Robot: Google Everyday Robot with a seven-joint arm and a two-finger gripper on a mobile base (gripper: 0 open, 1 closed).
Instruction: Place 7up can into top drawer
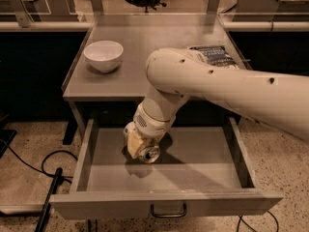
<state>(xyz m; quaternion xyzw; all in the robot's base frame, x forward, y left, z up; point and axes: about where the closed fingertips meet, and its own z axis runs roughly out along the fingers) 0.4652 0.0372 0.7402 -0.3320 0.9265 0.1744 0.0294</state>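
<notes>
Gripper and 7up can over the open top drawer. The arm reaches in from 3 o'clock and bends down past the tabletop's front edge, so the gripper hangs inside the drawer's outline, left of its middle. The pale fingers pinch the can, which projects from them toward 5 o'clock. Its long axis is tilted, running roughly from 11 to 5 o'clock, with one shiny silver end facing the camera. A shadow on the grey floor just below, toward 7 o'clock, suggests the can is held slightly above the bottom rather than resting on it. The drawer floor is flat and bare, with much room toward 3 o'clock and less toward the left wall at 9 o'clock. A release here would likely let the can tip and roll. The handle is at 6 o'clock. The white bowl and the chip bag stay on the tabletop, well apart from the gripper
</notes>
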